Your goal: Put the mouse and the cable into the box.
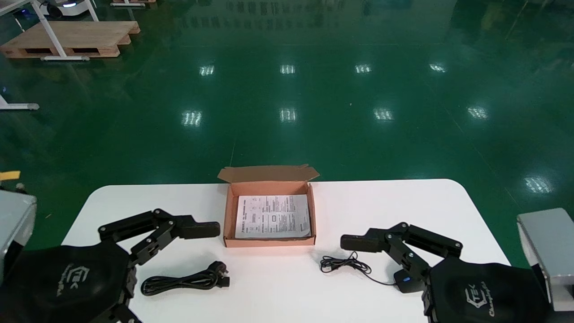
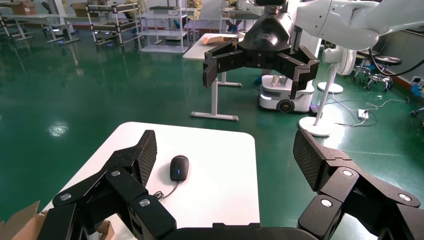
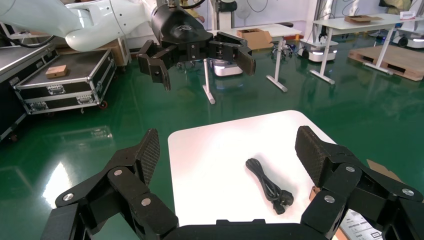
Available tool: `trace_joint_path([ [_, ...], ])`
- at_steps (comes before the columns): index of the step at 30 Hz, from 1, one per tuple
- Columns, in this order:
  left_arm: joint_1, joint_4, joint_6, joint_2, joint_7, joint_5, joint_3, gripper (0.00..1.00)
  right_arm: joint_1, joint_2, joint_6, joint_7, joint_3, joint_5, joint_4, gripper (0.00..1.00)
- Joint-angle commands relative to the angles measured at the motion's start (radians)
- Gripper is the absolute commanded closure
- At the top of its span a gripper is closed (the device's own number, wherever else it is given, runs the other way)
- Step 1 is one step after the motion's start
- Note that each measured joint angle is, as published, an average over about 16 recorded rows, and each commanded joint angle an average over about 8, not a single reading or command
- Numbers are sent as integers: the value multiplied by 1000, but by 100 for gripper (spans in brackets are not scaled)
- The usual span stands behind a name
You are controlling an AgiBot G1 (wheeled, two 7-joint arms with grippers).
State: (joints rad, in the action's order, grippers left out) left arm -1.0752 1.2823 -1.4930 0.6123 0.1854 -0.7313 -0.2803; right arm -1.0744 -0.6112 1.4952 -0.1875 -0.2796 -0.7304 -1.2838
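Note:
An open cardboard box [image 1: 269, 242] sits mid-table with a printed sheet [image 1: 273, 216] lying inside. A coiled black power cable [image 1: 184, 281] [image 3: 269, 186] rests in front of the box on the left. The black mouse [image 2: 179, 167] [image 1: 406, 281] lies front right, partly under my right arm, with its thin cord [image 1: 345, 264] bunched beside it. My left gripper [image 2: 225, 160] hovers open above the table near the cable, one finger [image 1: 197, 229] by the box's left wall. My right gripper [image 3: 227, 155] hangs open over the mouse. Neither holds anything.
The white table [image 1: 403, 211] has rounded far corners and ends at green floor. Grey parts of my arms show at its left [image 1: 13, 220] and right [image 1: 547, 251] sides. A wooden pallet [image 1: 71, 38] lies far back left.

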Motion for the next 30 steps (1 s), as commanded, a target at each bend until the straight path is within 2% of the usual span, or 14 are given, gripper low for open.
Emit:
trace_joint_path([
  [1,0,0,0,0,0,0,0,0,0,0,0,0,0,0,0,0],
  [30,0,0,0,0,0,0,0,0,0,0,0,0,0,0,0,0],
])
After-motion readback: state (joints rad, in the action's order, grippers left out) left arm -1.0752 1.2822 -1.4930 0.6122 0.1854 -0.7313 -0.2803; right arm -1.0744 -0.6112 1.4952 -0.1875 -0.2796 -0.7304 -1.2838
